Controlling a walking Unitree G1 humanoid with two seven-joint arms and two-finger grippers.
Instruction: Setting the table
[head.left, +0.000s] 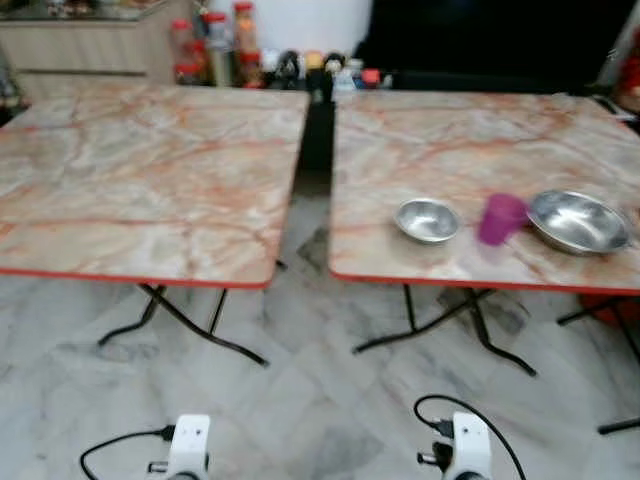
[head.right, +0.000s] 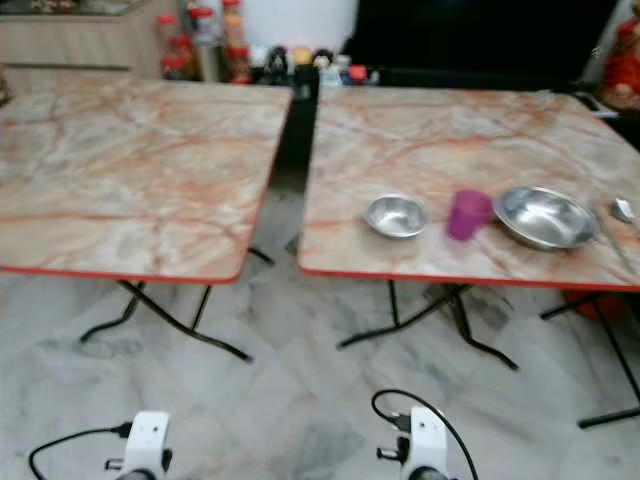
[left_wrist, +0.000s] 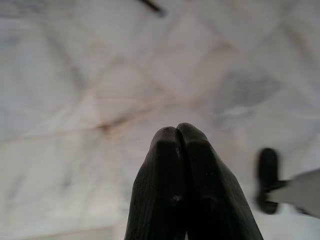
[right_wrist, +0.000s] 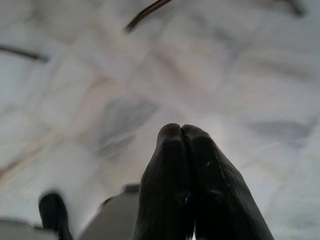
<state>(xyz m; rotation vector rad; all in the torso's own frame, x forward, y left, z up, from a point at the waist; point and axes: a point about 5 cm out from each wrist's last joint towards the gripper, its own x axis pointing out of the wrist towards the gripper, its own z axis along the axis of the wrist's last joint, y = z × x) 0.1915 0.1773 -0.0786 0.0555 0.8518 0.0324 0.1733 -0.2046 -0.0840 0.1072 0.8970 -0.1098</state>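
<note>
Two folding tables side by side on a pale marble floor (head.left: 300, 420), a narrow gap between them. Left table (head.left: 140, 170) with a marbled orange-veined top and a red edge. Right table (head.left: 450, 150) of the same make, carrying the tableware near its front edge: a small steel bowl (head.left: 428, 220), a purple cup (head.left: 500, 219) just beside it, then a large steel bowl (head.left: 578, 221) touching or nearly touching the cup on the far side. In the right eye view, a spoon-like piece (head.right: 622, 210) at the table's far right — too blurred to be sure.

Left gripper (left_wrist: 176, 131) hanging low over the floor, fingers pressed together tip to tip, holding nothing. Right gripper (right_wrist: 181, 129) likewise — fingers closed against each other, empty, pointed at the floor tiles. Both wrists at the bottom of the head views, well apart from the tables and from everything on the right one; bowls and cup far ahead of and above the fingertips, untouched.

Behind the tables, a row of bottles and jars (head.left: 215, 45) against a cabinet, blurred.
</note>
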